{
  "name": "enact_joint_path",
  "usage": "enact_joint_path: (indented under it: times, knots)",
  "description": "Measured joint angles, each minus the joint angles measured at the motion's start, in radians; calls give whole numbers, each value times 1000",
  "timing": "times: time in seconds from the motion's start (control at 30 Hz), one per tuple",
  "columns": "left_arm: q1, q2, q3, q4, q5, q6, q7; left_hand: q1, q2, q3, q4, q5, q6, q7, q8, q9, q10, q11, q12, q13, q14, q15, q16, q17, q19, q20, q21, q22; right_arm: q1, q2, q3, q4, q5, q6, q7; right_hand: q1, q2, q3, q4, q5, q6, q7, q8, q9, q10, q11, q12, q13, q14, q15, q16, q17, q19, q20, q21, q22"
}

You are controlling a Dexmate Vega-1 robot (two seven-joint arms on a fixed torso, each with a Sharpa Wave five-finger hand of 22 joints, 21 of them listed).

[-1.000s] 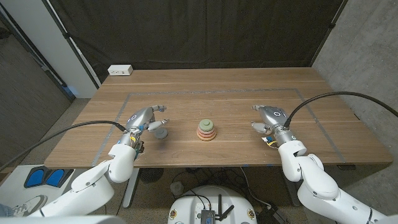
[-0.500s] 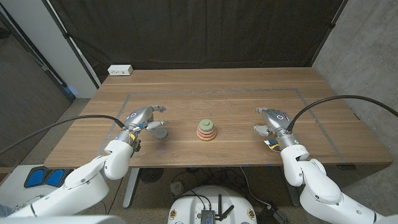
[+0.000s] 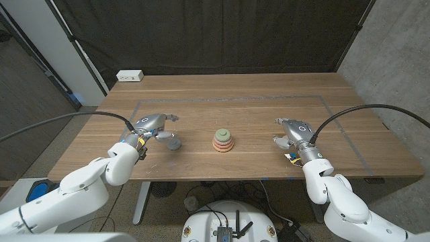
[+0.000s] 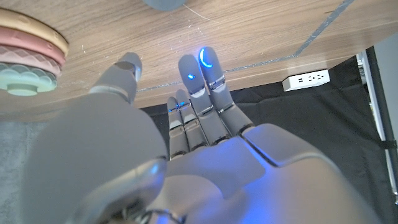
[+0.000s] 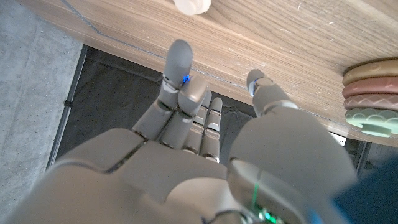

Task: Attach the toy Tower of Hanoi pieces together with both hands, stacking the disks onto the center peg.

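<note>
Reaching in from the left side of the wooden table (image 3: 235, 94), the left hand (image 3: 152, 127) has its fingers loosely spread and holds nothing. A small grey piece (image 3: 174, 143) sits just beyond its fingertips, close to the thumb (image 4: 124, 68) but apart from it, most likely so the hand can close on it for the next placement. In the left wrist view the fingers (image 4: 202, 81) extend about level above the table with open space between them and the thumb.

Between the two hands stands the disk stack (image 3: 224, 139), layered orange and pink with a green disk on top, already seated on its peg; it is well apart from both sets of fingertips, free to receive another piece.

Further right, the right hand (image 3: 293, 130) is likewise unclenched and empty, fingers pointing toward the stack. The right wrist view shows a small white piece (image 5: 191, 5) lying ahead of its fingertips (image 5: 180, 53), untouched, seemingly waiting its turn.
</note>
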State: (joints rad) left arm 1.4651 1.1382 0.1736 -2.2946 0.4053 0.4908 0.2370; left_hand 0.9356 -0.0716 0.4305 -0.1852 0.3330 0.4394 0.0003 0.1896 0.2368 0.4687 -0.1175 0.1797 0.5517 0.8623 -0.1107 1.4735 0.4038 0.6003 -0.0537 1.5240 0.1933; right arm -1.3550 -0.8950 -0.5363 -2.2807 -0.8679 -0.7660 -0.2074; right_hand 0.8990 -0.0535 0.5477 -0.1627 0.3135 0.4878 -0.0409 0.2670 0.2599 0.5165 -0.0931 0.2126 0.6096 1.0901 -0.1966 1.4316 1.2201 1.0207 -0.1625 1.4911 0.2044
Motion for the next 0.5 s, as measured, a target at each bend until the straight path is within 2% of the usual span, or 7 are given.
enact_joint_path:
  times: [0.1, 0.17, 0.3, 0.33, 0.5]
  knots:
    - [-8, 33, -6, -9, -1, 14, -59, 7, -7, -7, 7, 0, -22, 5, 0, -5, -24, 10, -5, -5, 2, 2, 8, 4, 0, 0, 4, 0, 2, -1, -3, 0, 2, -2, -3, 0, 0, 0, 0, 0, 5, 5, 0, 0, 6, -5, 0, 0, 0, 0, 0, 0, 0, 0, 0, 0]
    - [-14, 56, -11, -15, -1, 14, -59, 7, -7, -13, 13, 0, -30, 10, 0, -7, -31, 17, -5, -10, 19, -3, 17, 7, 4, -4, 6, 0, 7, -3, -6, -1, 3, -4, -6, 0, 0, 0, 0, 0, 5, 5, 0, 0, 9, -2, 0, 0, 0, 0, 0, 0, 0, 0, 0, 0]
    - [-26, 91, -16, -25, -1, 14, -59, 7, -7, -18, 18, 0, -31, 10, 0, -9, -32, 17, -5, -14, 29, -7, 21, 12, 10, -2, 7, 0, 7, -3, -6, -1, 5, -6, -10, 0, 0, 0, 0, 0, 5, 5, 0, 0, 9, -2, 5, 0, 0, 0, 0, 0, 0, 0, 0, 0]
    - [-27, 94, -17, -25, -15, 34, -134, 5, -9, -21, 21, 0, -31, 10, 0, -9, -31, 17, -5, -14, 29, -7, 21, 12, 10, -2, 7, 0, 15, -6, -14, -2, 5, -7, -11, 0, 0, 0, 0, 0, 5, 5, 0, 0, 9, -2, 7, 0, 0, 0, 0, 0, 0, 0, 0, 0]
    - [-45, 132, -18, -33, -27, 48, -175, 0, -14, -32, 24, -4, -25, 5, 7, -9, -24, 10, 6, -19, 38, -9, 28, 9, 10, -2, 7, 0, 21, -8, -19, -4, 6, -11, -13, 0, 0, 0, 0, 0, 5, 5, 0, 0, 9, -2, 7, 3, 0, 0, 0, 0, 0, 0, 0, 0]
